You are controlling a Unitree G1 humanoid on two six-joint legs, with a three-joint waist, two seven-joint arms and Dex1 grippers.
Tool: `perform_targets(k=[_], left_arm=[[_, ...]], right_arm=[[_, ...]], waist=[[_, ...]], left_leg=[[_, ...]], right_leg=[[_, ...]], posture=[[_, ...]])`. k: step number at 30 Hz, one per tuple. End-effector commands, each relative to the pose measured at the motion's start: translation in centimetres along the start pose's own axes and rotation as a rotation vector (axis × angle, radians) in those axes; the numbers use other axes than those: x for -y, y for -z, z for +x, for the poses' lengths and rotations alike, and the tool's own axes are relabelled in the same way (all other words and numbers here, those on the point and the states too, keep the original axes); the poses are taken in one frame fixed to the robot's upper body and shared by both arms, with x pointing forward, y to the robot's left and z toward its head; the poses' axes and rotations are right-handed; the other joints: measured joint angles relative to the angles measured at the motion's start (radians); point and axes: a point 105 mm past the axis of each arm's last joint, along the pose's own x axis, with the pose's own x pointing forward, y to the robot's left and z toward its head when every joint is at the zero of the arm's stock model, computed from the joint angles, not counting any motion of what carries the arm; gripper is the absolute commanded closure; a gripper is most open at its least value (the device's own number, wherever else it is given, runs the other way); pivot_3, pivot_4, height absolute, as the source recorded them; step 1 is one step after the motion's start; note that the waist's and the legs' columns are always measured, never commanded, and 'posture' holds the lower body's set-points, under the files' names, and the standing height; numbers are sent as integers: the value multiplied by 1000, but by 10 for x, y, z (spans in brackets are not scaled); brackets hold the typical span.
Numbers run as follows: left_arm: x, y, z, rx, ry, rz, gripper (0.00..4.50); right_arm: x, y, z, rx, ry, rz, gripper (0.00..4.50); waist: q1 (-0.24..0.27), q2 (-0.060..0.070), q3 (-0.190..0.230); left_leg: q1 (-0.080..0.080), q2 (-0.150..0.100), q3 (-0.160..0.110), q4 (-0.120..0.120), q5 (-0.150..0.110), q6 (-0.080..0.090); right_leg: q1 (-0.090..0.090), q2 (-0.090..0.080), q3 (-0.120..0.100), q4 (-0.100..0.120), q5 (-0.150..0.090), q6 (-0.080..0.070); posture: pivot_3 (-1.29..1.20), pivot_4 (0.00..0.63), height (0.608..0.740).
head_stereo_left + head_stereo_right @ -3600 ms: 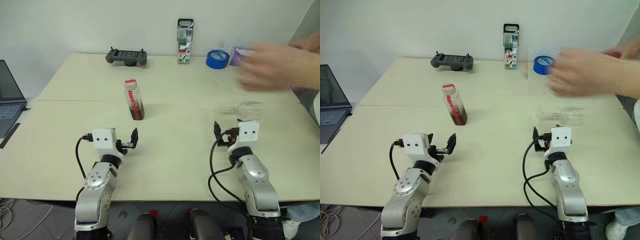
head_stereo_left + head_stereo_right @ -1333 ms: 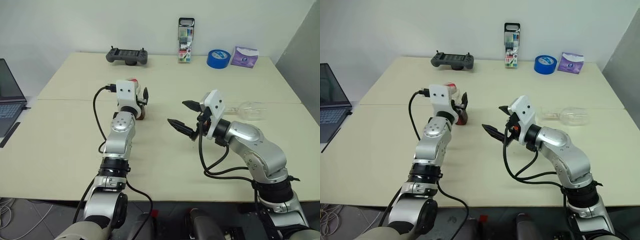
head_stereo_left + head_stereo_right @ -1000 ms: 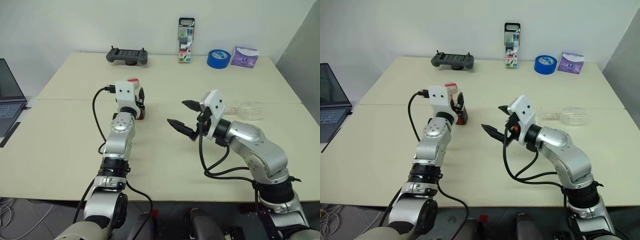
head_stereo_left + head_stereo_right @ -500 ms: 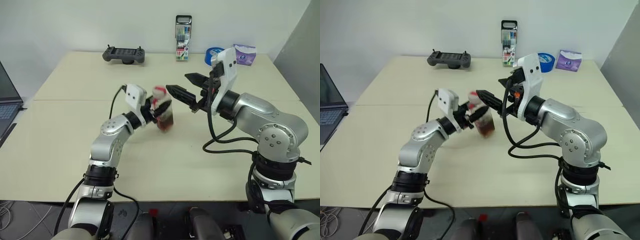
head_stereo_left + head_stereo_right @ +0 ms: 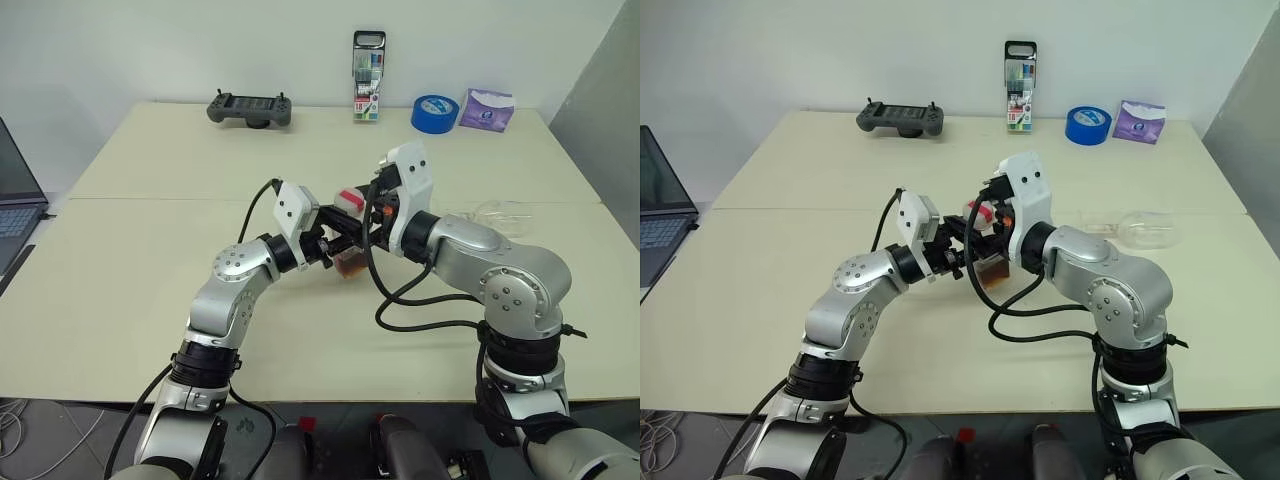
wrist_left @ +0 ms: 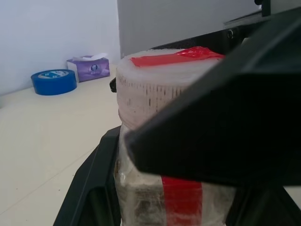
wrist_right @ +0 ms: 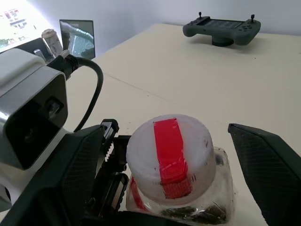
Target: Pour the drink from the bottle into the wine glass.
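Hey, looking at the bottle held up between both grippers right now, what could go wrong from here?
The cap is on the bottle, and the right gripper straddles it with jaws open; a poor grab might slip. The left gripper holds the bottle tilted, so it may spill once opened. The wine glass lies on its side and cannot take a pour yet.

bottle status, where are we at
Left end effector shut on bottle, held off the table. Right end effector open, fingers either side of the cap, not gripping. Glass lying on its side, right of the arms.
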Motion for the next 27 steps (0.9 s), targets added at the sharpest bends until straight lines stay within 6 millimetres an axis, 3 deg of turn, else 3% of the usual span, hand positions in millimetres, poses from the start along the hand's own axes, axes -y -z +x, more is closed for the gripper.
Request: perform_targets(k=[1, 3, 7, 9, 16, 19, 21, 25, 27], left_arm=[[2, -14, -1, 44, 2, 55, 2373], [0, -12, -2, 38, -5, 53, 2373], [-3, -12, -2, 35, -19, 51, 2373], [-4, -12, -2, 34, -25, 50, 2373], [-2, -11, -3, 25, -22, 46, 2373], [-2, -10, -5, 16, -15, 41, 2373], [0, -10, -6, 10, 0, 29, 2375], [8, -10, -8, -1, 45, -7, 2380], [11, -10, -7, -7, 63, -14, 2398]], right_arm=[[-1, -16, -4, 75, 3, -16, 1248], [-2, -17, -5, 78, 3, -17, 1900], [0, -17, -5, 76, 16, -35, 1907], [3, -17, -5, 73, 31, -56, 2426], [14, -17, -5, 64, 60, -127, 2474], [22, -19, -6, 48, 35, -238, 2474], [14, -18, -11, 32, -96, -290, 2474], [-23, 1, -50, -53, -624, -251, 2474], [-21, 1, -59, -39, -715, -244, 2562]], waist=[[0, 0, 0], [0, 0, 0], [0, 0, 0], [0, 0, 0], [0, 0, 0], [0, 0, 0], [0, 0, 0], [3, 0, 0], [4, 0, 0]], left_leg=[[0, 0, 0, 0, 0, 0], [0, 0, 0, 0, 0, 0], [0, 0, 0, 0, 0, 0], [0, 0, 0, 0, 0, 0], [0, 0, 0, 0, 0, 0], [0, 0, 0, 0, 0, 0], [0, -1, 1, 0, 0, 0], [-1, -1, 1, 0, 0, 0], [-1, -2, 0, 1, 0, 1]], right_leg=[[0, 0, 0, 0, 0, 0], [0, 0, 0, 0, 0, 0], [0, 0, 0, 0, 0, 0], [0, 0, 0, 0, 0, 0], [0, 0, 0, 0, 0, 0], [0, 0, -1, 0, 0, 0], [0, 0, -1, 0, 0, 0], [1, 2, -2, -2, 0, 0], [2, 3, -3, -4, 0, 0]], posture=[[0, 150, 740], [0, 150, 740], [0, 150, 740], [0, 150, 740], [0, 150, 740], [0, 150, 740], [0, 150, 740], [0, 150, 740], [0, 150, 740]])
